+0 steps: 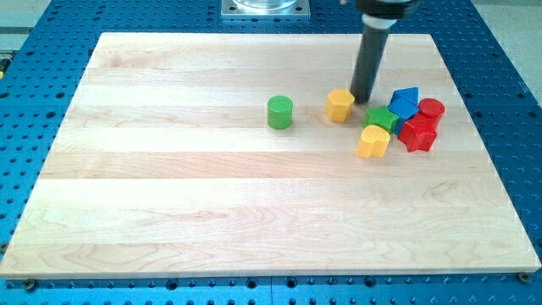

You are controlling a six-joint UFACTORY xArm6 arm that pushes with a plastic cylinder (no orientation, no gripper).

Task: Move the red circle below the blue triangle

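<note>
The red circle (432,108) sits at the view's right, touching the right side of the blue triangle (405,102). A red star-shaped block (417,133) lies just below the red circle. A green star-shaped block (381,119) lies left of the red star, under the blue triangle. My tip (362,100) stands between the yellow hexagon (340,105) on its left and the blue triangle on its right, close to both.
A yellow heart-shaped block (373,141) lies below the green star. A green circle (280,112) stands alone near the board's middle. The wooden board (169,203) lies on a blue perforated table (34,76).
</note>
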